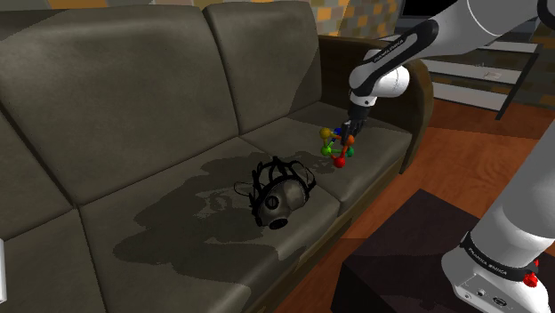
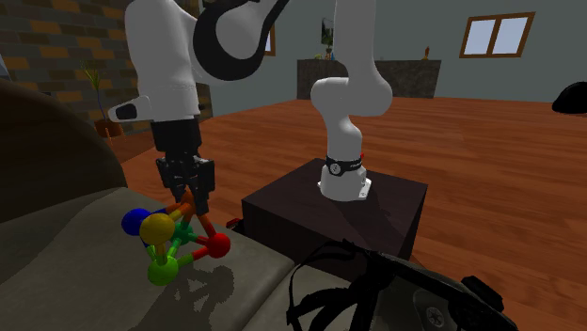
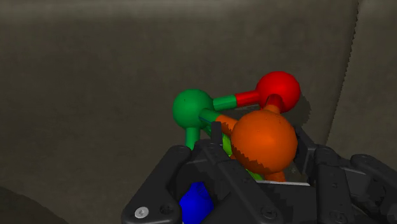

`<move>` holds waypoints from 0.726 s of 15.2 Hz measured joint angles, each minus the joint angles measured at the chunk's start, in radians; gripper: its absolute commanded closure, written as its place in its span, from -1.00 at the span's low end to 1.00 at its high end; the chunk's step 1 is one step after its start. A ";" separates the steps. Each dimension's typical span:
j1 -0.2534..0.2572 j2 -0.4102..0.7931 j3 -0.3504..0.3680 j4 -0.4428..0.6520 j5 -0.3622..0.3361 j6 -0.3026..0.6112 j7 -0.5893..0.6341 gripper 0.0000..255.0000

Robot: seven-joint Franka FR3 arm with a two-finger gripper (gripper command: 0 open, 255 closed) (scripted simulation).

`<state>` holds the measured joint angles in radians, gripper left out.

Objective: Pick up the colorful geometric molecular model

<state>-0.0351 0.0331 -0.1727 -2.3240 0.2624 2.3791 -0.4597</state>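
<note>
Jaws are gripping the colorful molecular model (image 2: pixel 174 240) by its orange ball (image 3: pixel 264 143), which is sitting squeezed between the two black fingers, one pressing on either side of it (in the wrist view I can see no gap). The model's other parts are fanning out around the jaws: the red ball (image 3: pixel 278 91) and a dark green ball (image 3: pixel 193 108) are lying just beyond the fingertips, joined by a rod, the blue ball (image 3: pixel 196 202) is tucking in close under the hand, and the yellow ball (image 2: pixel 157 227) is sitting just beside the jaws. Below the jaws, the model's lowest balls are looking as if they are touching the seat cushion of the dark sofa (image 1: pixel 160 107), though I cannot tell for sure whether they are resting there or just clearing it. Well away from the jaws along the same seat, a black gas mask (image 1: pixel 277 194) is lying untouched. Judging from this, the reach and the grasp are looking done, and the lift itself is what is remaining: raising the model straight off the cushion without letting the round ball slip out.
</note>
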 measured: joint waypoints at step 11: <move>0.000 -0.044 -0.001 0.019 -0.026 -0.062 0.026 1.00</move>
<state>-0.0348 -0.0109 -0.1735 -2.3047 0.2365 2.3175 -0.4332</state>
